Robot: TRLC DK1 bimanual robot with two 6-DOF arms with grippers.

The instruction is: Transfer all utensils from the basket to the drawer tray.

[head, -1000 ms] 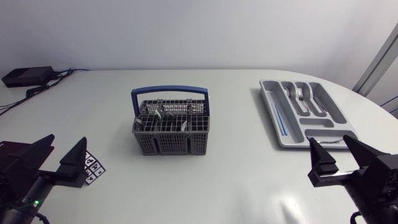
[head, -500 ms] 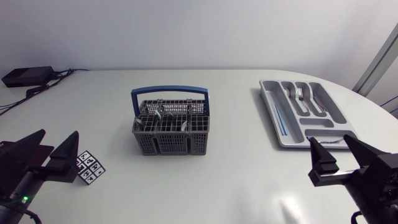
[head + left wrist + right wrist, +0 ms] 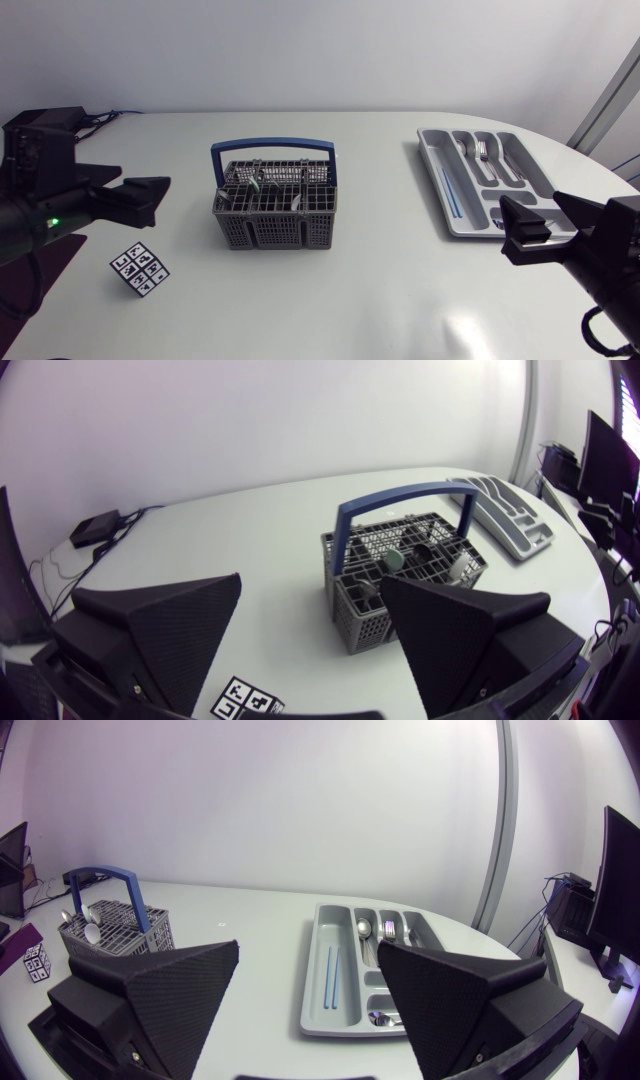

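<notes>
fig. cutlery basket (image 3: 275, 215), grey mesh with a blue bail handle (image 3: 273, 148), stands mid-table. several utensils (image 3: 395, 560) stand upright in its cells, their ends showing above the rim. the drawer tray (image 3: 468, 190), well apart on the right arm's side, already holds forks, spoons and thin blue sticks. left gripper (image 3: 310, 645) hovers beside the basket and apart from it, fingers spread with nothing between them. right gripper (image 3: 308, 1010) hangs near the tray, likewise spread and empty. judged handling: the utensils are light, stiff and smooth, so likely slippery. each is best pinched across its exposed end and drawn straight up clear of the mesh. a marker cube (image 3: 139, 270) lies near the left arm.
</notes>
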